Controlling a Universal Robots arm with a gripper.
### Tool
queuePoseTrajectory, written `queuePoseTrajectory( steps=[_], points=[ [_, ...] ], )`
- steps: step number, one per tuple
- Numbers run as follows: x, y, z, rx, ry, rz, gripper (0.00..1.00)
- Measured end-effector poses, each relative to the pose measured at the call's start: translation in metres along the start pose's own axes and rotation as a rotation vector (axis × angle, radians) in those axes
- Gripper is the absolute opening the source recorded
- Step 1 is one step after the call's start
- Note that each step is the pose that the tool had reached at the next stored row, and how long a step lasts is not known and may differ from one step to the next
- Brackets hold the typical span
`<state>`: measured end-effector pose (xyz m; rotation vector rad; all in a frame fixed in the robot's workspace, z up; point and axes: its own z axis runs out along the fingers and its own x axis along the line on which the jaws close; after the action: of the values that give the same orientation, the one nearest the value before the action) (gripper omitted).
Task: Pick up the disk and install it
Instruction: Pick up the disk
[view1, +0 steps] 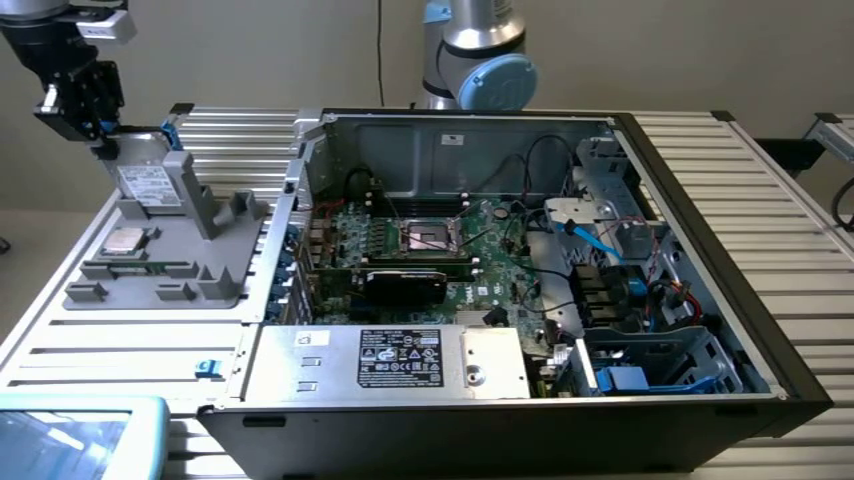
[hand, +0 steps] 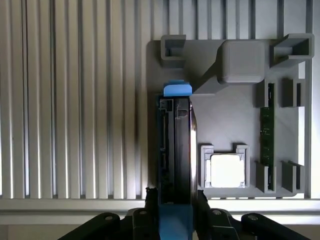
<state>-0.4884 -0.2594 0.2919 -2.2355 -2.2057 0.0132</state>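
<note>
The slatted metal table (view1: 787, 230) carries an open computer case (view1: 441, 145), its circuit board and wiring laid bare. The arm (view1: 474, 60) rises behind the case's back wall. A grey moulded tray (view1: 214, 265) lies just beside the case, on the exterior view's left.

The tool (view1: 102, 148) hangs over the corner of the tray farthest from the case and sits astride the upper end of the disk (view1: 144, 182). The disk stands on edge in its slot in the tray, well apart from the case, leaning against a sloped grey prop (view1: 198, 195). In the wrist view the disk (hand: 175, 150) shows edge-on, with a blue tab (hand: 177, 90) at its far end and the tool (hand: 175, 200) set around its near end. I cannot tell whether the tool is already pinching the disk or is only close around it.

A small square chip (view1: 126, 240) lies flat in its own pocket of the tray, beside the disk and no nearer the case.

The step in hand looks like the pick-up: the disk is not yet lifted and nothing has been installed. A lift from here would call for a firm, square hold and a straight pull clear of the slot and prop, so the blue rails do not snag.
</note>
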Motion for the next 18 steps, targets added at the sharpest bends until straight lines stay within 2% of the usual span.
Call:
queuePoseTrajectory(
  steps=[18],
  points=[
    [0.0000, 0.0023, 0.0021, 0.0000, -0.0051, 0.000, 0.40]
  ],
)
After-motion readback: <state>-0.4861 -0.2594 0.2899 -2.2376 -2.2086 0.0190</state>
